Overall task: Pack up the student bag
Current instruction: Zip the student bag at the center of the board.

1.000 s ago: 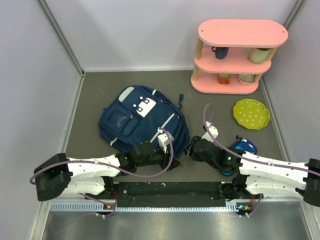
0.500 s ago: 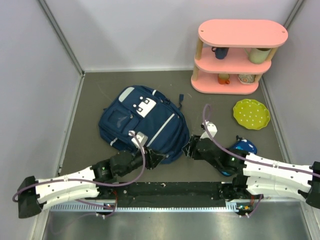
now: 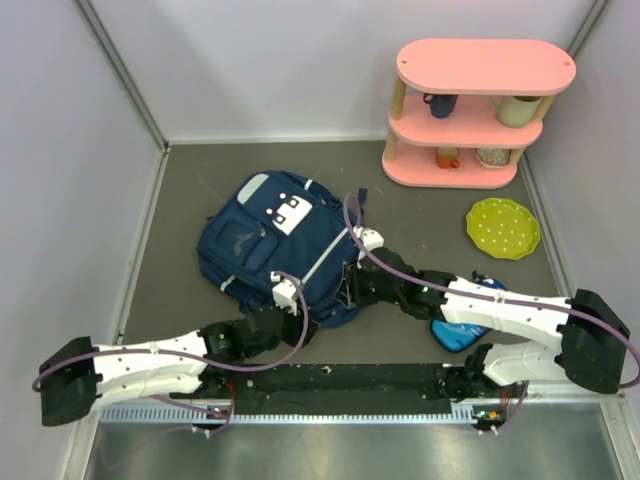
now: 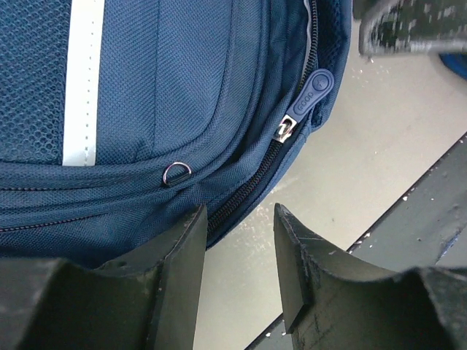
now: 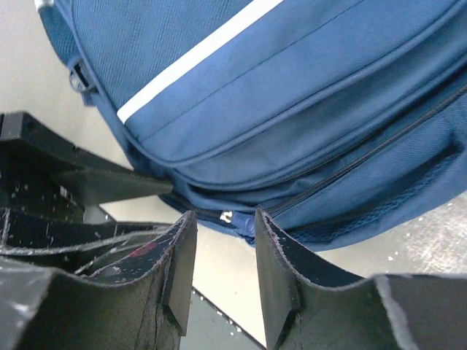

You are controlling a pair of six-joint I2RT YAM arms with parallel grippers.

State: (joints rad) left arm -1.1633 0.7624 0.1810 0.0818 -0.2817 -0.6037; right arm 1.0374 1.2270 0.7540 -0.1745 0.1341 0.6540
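I see the large navy blue fabric backpack (image 3: 265, 250) with white stripe trims lying flat on the grey table (image 3: 180, 200), left of centre. As far as I can tell it sits where it lay a second ago.

The arms are what has changed. Half a second ago the right arm stood off the bag's right corner. It has now swung left and reaches across the small blue pencil case (image 3: 458, 335), which shows below its forearm. The right gripper (image 5: 225, 219) is at the bag's near-right edge. In the right wrist view its fingers stand a little apart with nothing clamped. The metal zipper slider (image 5: 228, 216) lies in the gap just past the tips, and I cannot tell whether they touch it.

A second ago the left arm had its gripper up on the bag. It now lies low, and the left gripper (image 4: 237, 215) has drawn back to the bag's near rim. Its fingers are partly spread and hold nothing. Beyond them I see a blue rubber zipper pull (image 4: 310, 91), and a small metal ring (image 4: 176, 173) sits on a seam.

The pink three-tier shelf (image 3: 485, 65) and the yellow-green dotted plate (image 3: 503, 227) are unchanged at far right.
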